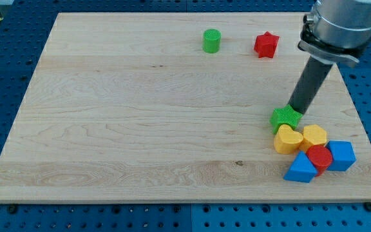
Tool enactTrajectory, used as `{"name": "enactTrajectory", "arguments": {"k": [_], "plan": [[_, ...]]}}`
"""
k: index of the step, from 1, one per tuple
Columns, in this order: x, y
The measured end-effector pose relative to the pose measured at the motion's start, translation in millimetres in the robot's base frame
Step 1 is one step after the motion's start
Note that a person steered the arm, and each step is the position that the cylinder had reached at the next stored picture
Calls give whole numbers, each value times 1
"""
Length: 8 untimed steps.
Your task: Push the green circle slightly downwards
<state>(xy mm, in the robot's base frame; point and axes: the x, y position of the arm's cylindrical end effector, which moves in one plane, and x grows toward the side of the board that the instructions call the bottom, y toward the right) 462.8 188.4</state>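
Two green blocks lie on the table, and only one is mine to move: the green circle, a short upright cylinder near the view's top edge. Taking it as my landmark, the red star sits just to its right, apart from it, and everything else lies well below and to the right. My tip is down there too, touching or nearly touching the top edge of the green star-shaped block, so it is far from the circle and on the wrong side of it for a downward push. My tool is a plain rod: it has nothing to open or close and holds nothing.

Below that green star the two yellow blocks are packed together with the red block and two blue blocks, a tight cluster I would disturb if I dragged straight through. As I judge it, I need to travel up past the circle, settle just above it, then nudge it briefly toward the view's bottom.
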Motion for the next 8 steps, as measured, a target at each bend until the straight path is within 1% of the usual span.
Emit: {"name": "enactTrajectory", "arguments": {"k": [1,2,3,4,5,6,7,8], "plan": [[-44,-22],[-57,-110],[-82,-199],[-144,-252],[-204,-225],[-214,-158],[-196,-141],[-183,-141]]}}
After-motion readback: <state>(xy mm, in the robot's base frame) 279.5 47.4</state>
